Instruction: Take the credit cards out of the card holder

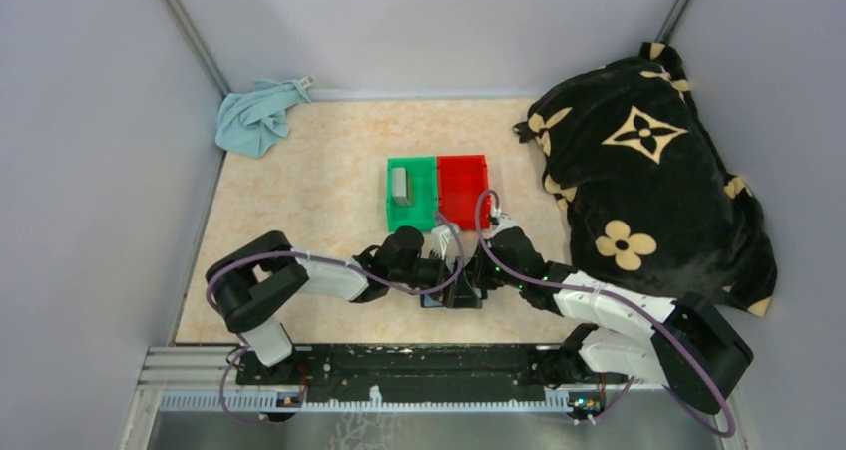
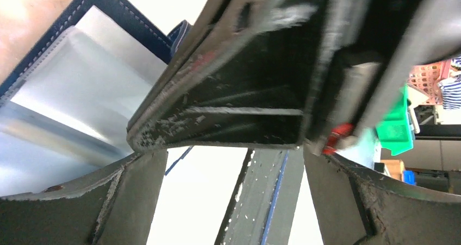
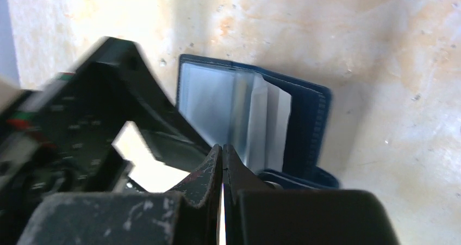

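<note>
The navy card holder (image 3: 310, 120) lies open on the table, with pale silvery cards (image 3: 269, 123) standing out of its clear inner pockets. It also fills the upper left of the left wrist view (image 2: 103, 0), with a silvery card (image 2: 81, 87) in it. My right gripper (image 3: 223, 147) is shut, its tips at the holder's near edge; I see nothing between them. My left gripper (image 2: 231, 155) is open and straddles the right gripper's finger beside the holder. From above both grippers (image 1: 461, 290) meet over the holder (image 1: 431, 300), which is mostly hidden. A grey block (image 1: 401, 185) lies in the green bin (image 1: 424, 193).
A red bin (image 1: 462, 189) stands against the green bin's right side, just beyond the grippers. A black flower-patterned blanket (image 1: 648, 171) is heaped at the right. A light blue cloth (image 1: 257, 116) lies at the back left corner.
</note>
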Available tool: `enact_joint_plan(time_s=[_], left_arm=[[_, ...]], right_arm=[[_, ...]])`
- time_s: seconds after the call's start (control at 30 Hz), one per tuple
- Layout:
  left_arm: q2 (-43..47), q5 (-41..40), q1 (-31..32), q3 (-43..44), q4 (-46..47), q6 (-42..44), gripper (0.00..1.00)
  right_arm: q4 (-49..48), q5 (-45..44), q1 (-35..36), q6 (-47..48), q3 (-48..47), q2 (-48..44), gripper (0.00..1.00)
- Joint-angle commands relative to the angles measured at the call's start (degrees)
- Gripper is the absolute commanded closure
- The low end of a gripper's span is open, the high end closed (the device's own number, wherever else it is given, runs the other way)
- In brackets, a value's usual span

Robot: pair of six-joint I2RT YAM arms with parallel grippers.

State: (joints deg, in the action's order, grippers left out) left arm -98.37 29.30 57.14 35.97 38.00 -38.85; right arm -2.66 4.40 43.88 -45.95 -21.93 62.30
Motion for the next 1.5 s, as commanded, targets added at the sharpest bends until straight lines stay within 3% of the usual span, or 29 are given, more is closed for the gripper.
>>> enact_joint_plan(time_s=[0.0, 0.27, 0.5, 1.17, 1.47], left_arm=[[6.23, -3.01, 0.25, -0.81, -3.13, 3.77, 0.0], [17.83, -12.72, -0.08, -4.97, -13.96, 7.16, 0.0], [24.13, -20.07, -1.15, -9.24, -17.63, 3.38, 0.02], [18.39, -19.65, -1.16, -10.55, -13.46, 0.54, 0.03], [14.97, -14.85, -1.11, -9.34, -7.99, -1.04, 0.03]], right_arm=[[1.16, -3.17, 0.61, -0.91, 0.09, 0.4, 1.0], [1.06, -4.76, 0.5, -0.92, -0.27, 4.13, 1.0], [-1.46, -3.55, 0.52, -0.87, 0.17, 5.83, 1.0], [-1.87, -3.08, 0.51, -0.89, 0.31, 5.94, 1.0], [-2.35, -2.6, 0.47, -1.41, 0.97, 5.89, 1.0]])
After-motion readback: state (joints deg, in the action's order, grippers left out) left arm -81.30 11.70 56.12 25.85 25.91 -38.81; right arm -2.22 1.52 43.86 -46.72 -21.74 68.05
